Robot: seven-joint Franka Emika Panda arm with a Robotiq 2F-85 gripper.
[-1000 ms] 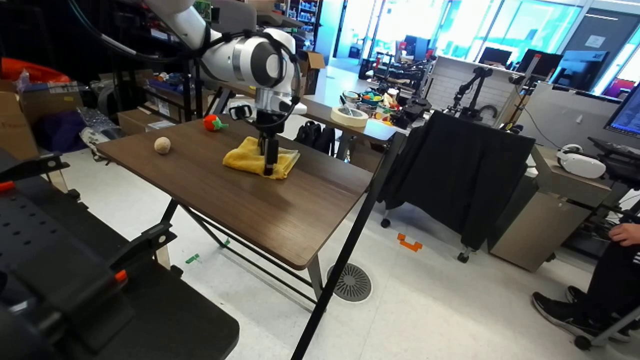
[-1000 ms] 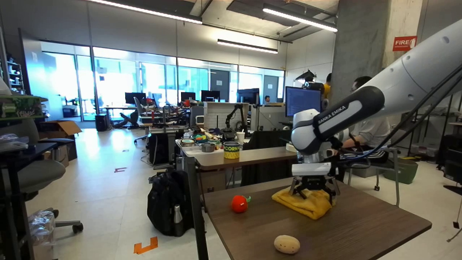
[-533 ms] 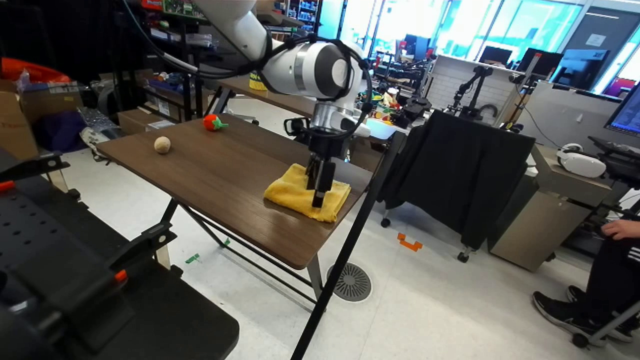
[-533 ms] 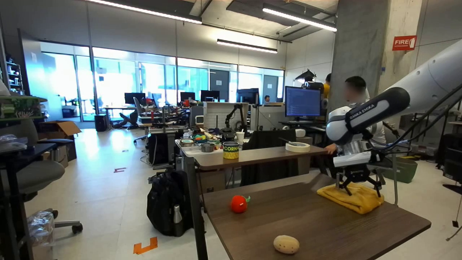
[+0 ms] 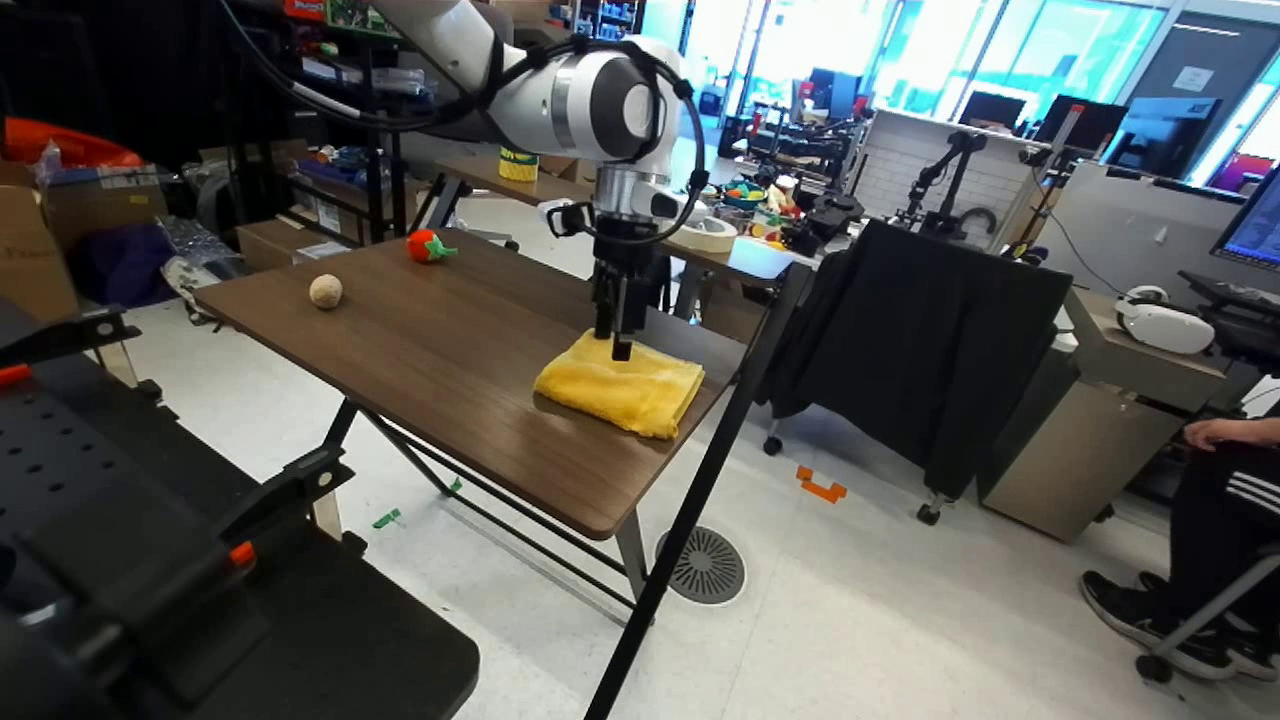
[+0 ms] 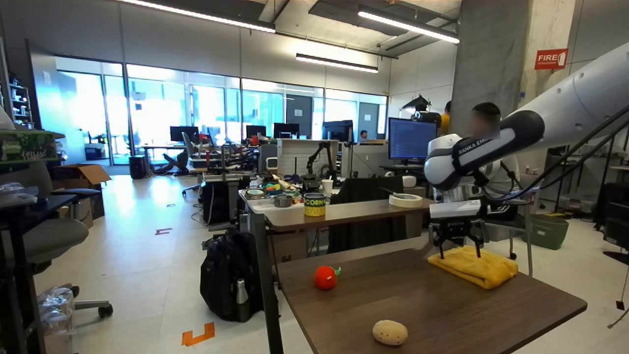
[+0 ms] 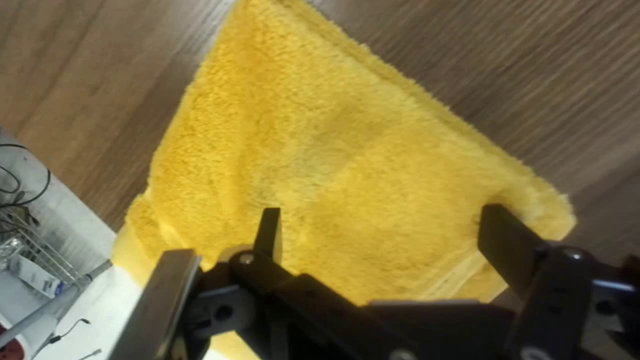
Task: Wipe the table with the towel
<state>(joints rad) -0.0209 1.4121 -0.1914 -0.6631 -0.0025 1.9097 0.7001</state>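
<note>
Pointing downward, the gripper (image 6: 460,255) stood with its jaws spread wide directly over the folded yellow towel (image 7: 325,150); whether the two touched could not be determined. The towel lay on the brown desk (image 5: 450,360), near one end. Well apart from it rested a red object (image 6: 326,278) with a green top and a beige oval object (image 6: 390,333).

The table (image 5: 450,350) carries a folded yellow towel (image 5: 625,392), a beige lump (image 6: 390,333) and a red ball (image 6: 325,278) (green-topped).
</note>
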